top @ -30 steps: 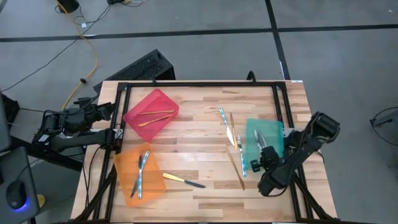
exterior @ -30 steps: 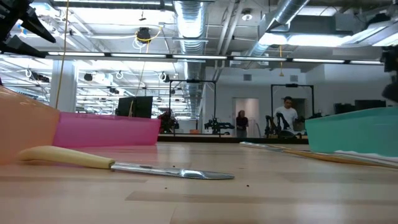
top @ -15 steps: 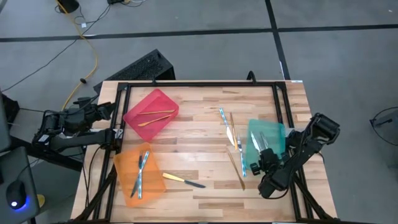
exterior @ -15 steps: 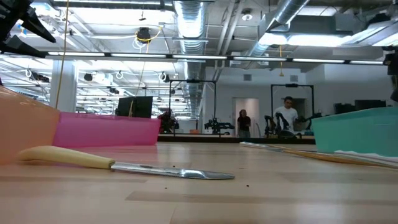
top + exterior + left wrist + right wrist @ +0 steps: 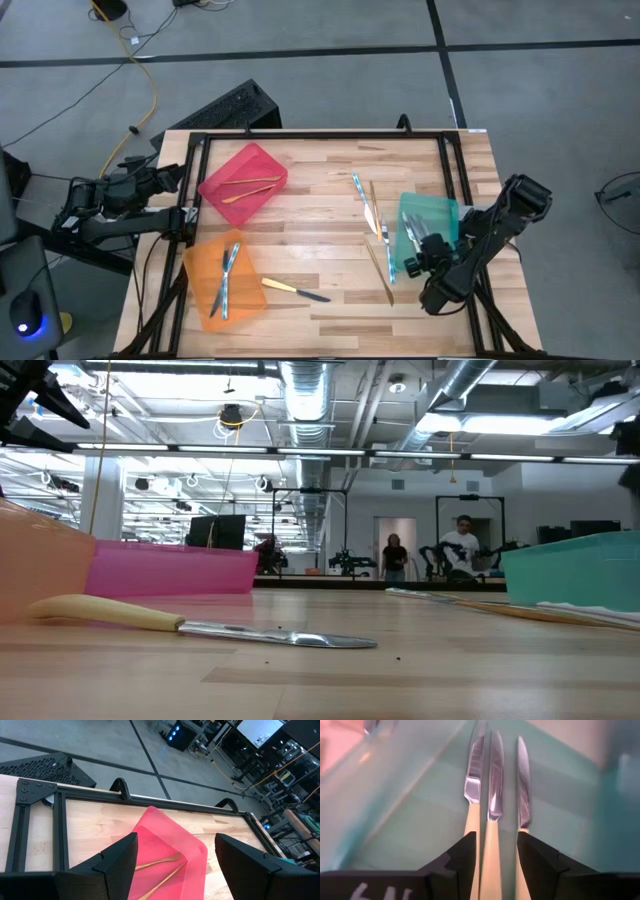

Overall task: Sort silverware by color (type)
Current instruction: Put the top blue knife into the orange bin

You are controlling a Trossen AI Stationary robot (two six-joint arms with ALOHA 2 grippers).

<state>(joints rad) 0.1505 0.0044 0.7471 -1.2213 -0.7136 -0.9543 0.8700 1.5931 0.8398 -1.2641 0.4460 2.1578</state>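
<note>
On the wooden table point(image 5: 320, 215), the green bin point(image 5: 428, 232) could be snagged by the spread right hand point(image 5: 412, 258) if lifted carelessly.

The tabletop point(image 5: 320, 200) is pale wood in butcher-block strips, framed by black rails point(image 5: 320, 135). Around it the floor point(image 5: 300, 60) is grey, crossed by dark seams, with a yellow cable point(image 5: 152, 95) snaking near a black perforated panel point(image 5: 225, 108). Level across the wood, the hall runs deep: silver ducts point(image 5: 305, 390) and pipes overhead, long strip lights point(image 5: 300, 452), white beams. Far back, 2 people point(image 5: 395, 555) stand by a doorway point(image 5: 400, 545) among dark equipment and monitors point(image 5: 215, 532).
</note>
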